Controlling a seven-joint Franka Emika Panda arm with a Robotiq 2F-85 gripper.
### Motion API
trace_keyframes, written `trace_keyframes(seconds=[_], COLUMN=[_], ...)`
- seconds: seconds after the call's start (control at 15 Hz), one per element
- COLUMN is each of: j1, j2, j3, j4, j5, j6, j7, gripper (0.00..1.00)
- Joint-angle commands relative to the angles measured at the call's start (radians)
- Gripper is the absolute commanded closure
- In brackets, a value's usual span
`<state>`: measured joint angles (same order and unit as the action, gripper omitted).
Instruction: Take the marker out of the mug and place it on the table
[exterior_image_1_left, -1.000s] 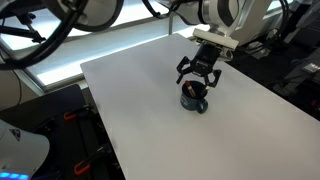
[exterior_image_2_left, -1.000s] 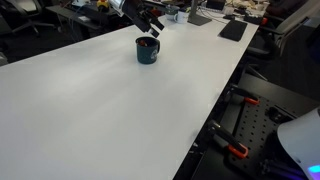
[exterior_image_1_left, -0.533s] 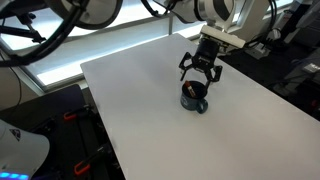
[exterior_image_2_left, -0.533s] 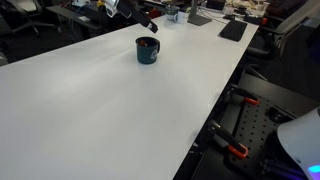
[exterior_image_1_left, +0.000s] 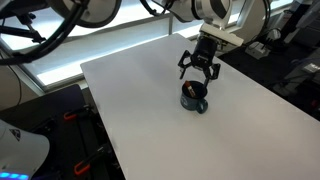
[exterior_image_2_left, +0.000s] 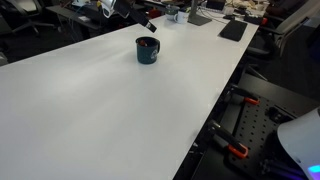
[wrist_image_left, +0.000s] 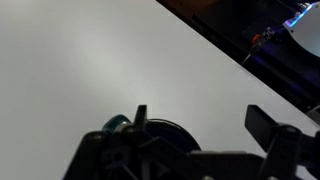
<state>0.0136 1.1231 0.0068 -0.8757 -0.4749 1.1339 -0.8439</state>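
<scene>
Exterior views oblique over table (exterior_image_1_left: 130, 100); wrist view close above mug (wrist_image_left: 160, 128)

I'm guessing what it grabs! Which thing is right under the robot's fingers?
The dark mug. It sits alone just below the fingers; the black pad lies far off.

black robot gripper (exterior_image_1_left: 199, 73): fingers spread, hanging just above dark glossy mug (exterior_image_1_left: 194, 97) | mug: upright on large white tabletop (exterior_image_1_left: 130, 90)
</scene>
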Motion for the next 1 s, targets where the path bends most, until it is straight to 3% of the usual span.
trace_keyframes(seconds=[0.0, 0.93], j1=[0.003, 0.073], j2=[0.004, 0.105], j3=[-0.001, -0.024], j4=[0.003, 0.044], j5=[-0.004, -0.049], j6=[-0.005, -0.025], j7=[-0.004, -0.274], gripper=[0.00, 0.00])
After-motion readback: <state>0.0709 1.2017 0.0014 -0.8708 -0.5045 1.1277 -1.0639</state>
